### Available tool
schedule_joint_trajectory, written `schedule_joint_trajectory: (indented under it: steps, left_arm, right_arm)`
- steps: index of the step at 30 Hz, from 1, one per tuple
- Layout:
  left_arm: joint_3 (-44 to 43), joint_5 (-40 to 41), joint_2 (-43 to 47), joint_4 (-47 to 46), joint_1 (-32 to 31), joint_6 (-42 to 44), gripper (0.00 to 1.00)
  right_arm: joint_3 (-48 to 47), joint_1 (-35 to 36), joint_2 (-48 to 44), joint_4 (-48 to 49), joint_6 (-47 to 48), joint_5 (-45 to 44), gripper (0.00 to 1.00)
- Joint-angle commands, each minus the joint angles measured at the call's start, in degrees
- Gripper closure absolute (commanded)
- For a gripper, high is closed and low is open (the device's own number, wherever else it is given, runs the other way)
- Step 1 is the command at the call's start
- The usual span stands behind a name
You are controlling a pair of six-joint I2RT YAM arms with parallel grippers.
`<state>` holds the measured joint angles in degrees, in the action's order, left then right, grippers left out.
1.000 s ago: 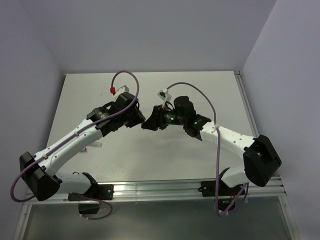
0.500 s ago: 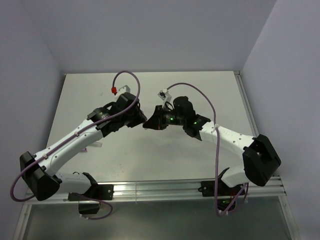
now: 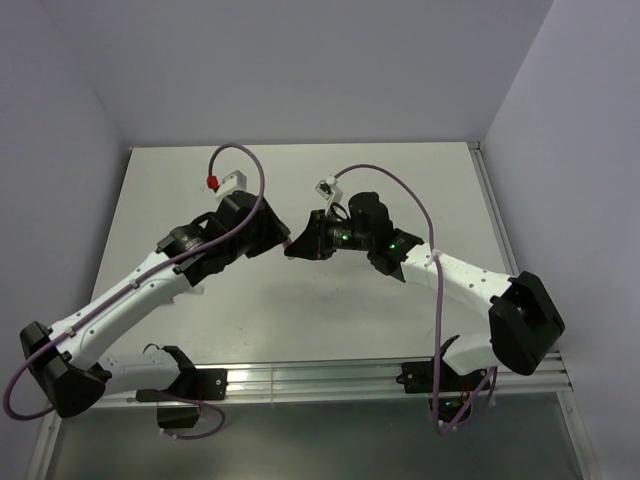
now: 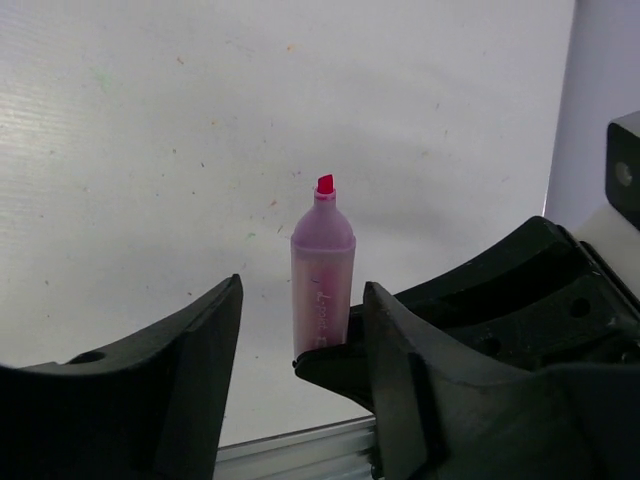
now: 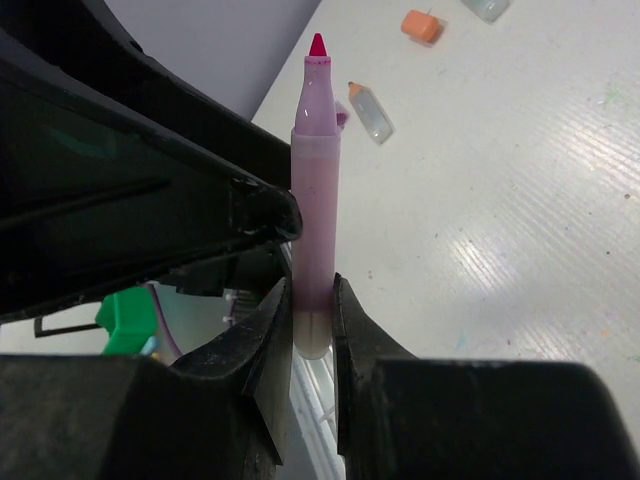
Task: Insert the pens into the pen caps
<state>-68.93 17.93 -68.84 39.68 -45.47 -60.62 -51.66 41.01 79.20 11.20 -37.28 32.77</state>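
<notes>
A pink pen (image 5: 314, 200) with a red tip stands upright in my right gripper (image 5: 312, 290), whose fingers are shut on its lower barrel. In the left wrist view the same pink pen (image 4: 322, 270) rises from a right finger (image 4: 345, 368). My left gripper (image 4: 303, 300) is open around it, its fingers well clear of the barrel. From above, both grippers meet over the table's middle: left gripper (image 3: 272, 240), right gripper (image 3: 297, 246). An orange pen cap (image 5: 423, 26) and a pale pen with an orange tip (image 5: 369, 112) lie on the table beyond.
A pale mint piece (image 5: 485, 8) is cut off by the top edge of the right wrist view. The metal rail (image 3: 330, 378) runs along the near table edge. Walls close the white table (image 3: 420, 190) at the back and sides.
My left gripper has opened off the pink pen. My right gripper closed on the pen and has held it in place.
</notes>
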Motion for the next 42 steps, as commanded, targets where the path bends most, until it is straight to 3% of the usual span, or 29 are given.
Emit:
schedule_joint_trajectory:
  steps: [1, 9, 10, 13, 20, 42]
  left_arm:
    - [1.86, 2.90, 3.88, -3.81, -0.05, 1.90, 0.42]
    - [12.47, -2.63, 18.70, -18.74, 1.96, 9.11, 0.34]
    - [14.07, -5.77, 20.57, -24.16, 2.49, 10.77, 0.33]
    - [16.54, -13.15, 24.62, -28.42, 5.30, 12.71, 0.34]
    - [18.04, -22.66, 24.99, -33.44, 9.70, 13.34, 0.42]
    - [20.41, -31.64, 24.63, -39.15, 12.25, 11.93, 0.48]
  right_arm:
    - [-1.16, 0.38, -2.29, 3.65, -1.30, 2.20, 1.00]
    - [-1.34, -0.14, -3.70, 7.42, -6.49, 6.24, 1.00]
    - [-1.43, -0.32, -3.87, 8.04, -7.71, 7.64, 1.00]
    - [-1.60, -0.67, -3.79, 10.76, -9.82, 10.19, 1.00]
    - [0.50, -0.76, -3.70, 23.67, -20.11, 14.07, 1.00]
    - [2.44, -0.67, -4.93, 29.05, -24.51, 14.77, 1.00]
